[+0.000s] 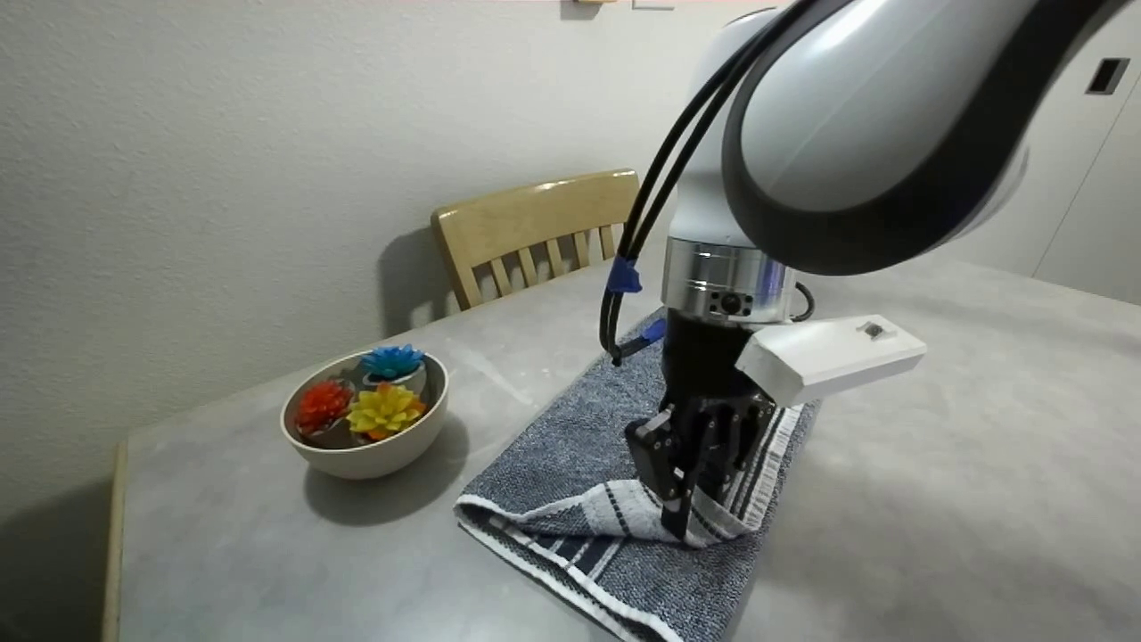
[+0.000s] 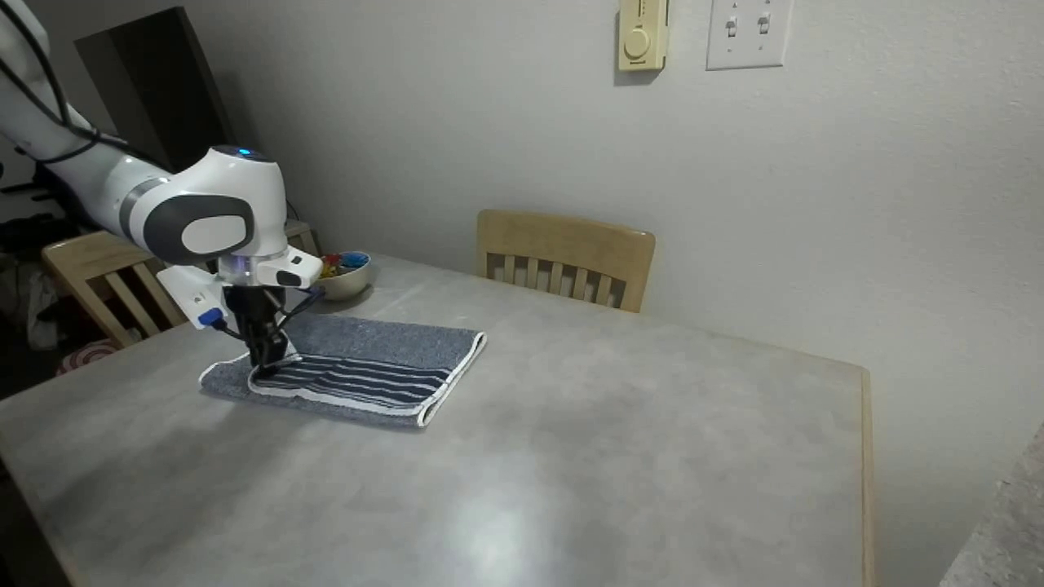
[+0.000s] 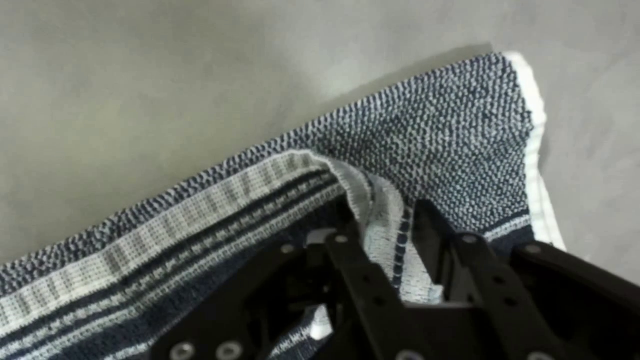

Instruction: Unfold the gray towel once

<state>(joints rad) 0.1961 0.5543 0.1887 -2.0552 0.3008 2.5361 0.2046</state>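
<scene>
Lying on the table [image 2: 652, 473], the gray towel [image 2: 359, 383] is seen folded in layers, with its ends trimmed in white. In an exterior view, a wide stretch of table top is spread between the towel and the wooden edge [image 2: 866, 473], so lots of room is left on that side. In the wrist view, table top is also shown along one long side of the towel and past its white end. The striped top flap [image 3: 200, 245] is curled up at the hand [image 3: 387, 220], and its bend is set between the fingers [image 3: 432, 240], which are placed a little apart; whether the cloth is pinched tight cannot be told. Close to the towel, with a bit of table between, a round bowl [image 1: 383, 457] is set, and a red flower [image 1: 323, 407], a yellow flower [image 1: 385, 410] and a blue flower [image 1: 392, 361] are held in it. Right over the towel, the space is taken up by the big white arm [image 2: 216, 204], and part of the cloth is hidden by it and the hand. Black cords [image 1: 627, 249], wrapped with blue tape [image 1: 624, 276], are hung down beside the hand. At the far side of the table, a wooden chair [image 2: 563, 236] is placed by the wall [image 2: 816, 204], and another chair [image 2: 98, 254] is seen below the arm.
</scene>
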